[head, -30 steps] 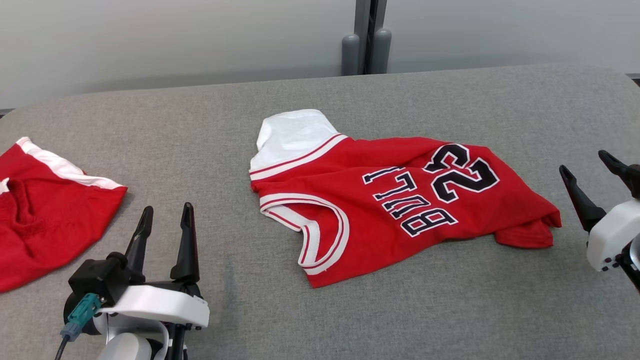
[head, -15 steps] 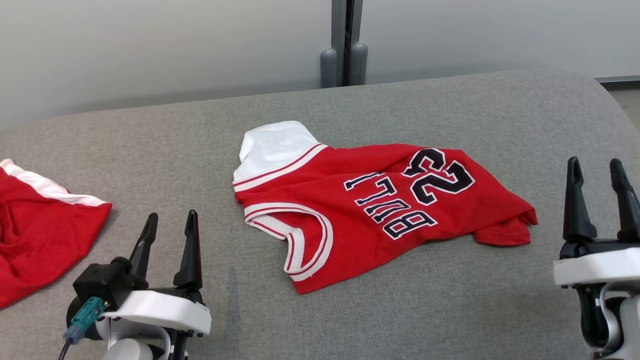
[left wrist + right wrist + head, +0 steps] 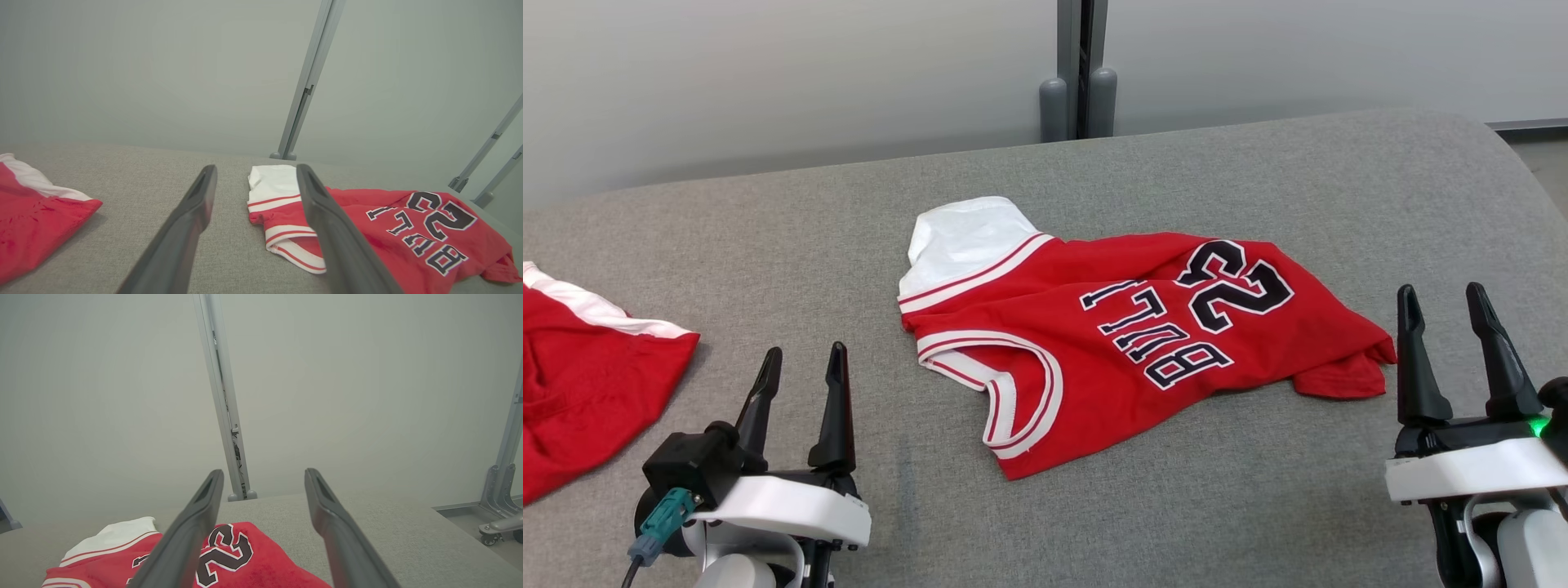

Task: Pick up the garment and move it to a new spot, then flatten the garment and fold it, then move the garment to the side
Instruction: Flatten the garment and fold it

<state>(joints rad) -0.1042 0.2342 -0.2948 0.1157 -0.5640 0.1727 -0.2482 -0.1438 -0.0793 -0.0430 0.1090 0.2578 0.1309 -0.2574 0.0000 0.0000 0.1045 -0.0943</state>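
Note:
The garment (image 3: 1143,343) is a red basketball jersey with white trim, black lettering and the number 23. It lies folded over and a little rumpled in the middle of the grey table (image 3: 1258,180), a white panel at its far left corner. It also shows in the left wrist view (image 3: 388,228) and the right wrist view (image 3: 229,559). My left gripper (image 3: 803,359) stands open at the lower left, short of the jersey and empty. At the lower right my right gripper (image 3: 1441,296) is open too, just beyond the jersey's right corner, with nothing between its fingers.
A second red garment with a white band (image 3: 588,367) lies at the table's left edge, also seen in the left wrist view (image 3: 36,220). A grey post (image 3: 1078,73) rises behind the table against a pale wall. Bare cloth surface lies in front of the jersey.
The right gripper has come in from the right edge and turned upright, now standing beside the jersey's right corner. The head view shifted slightly. The left gripper and jersey stay put.

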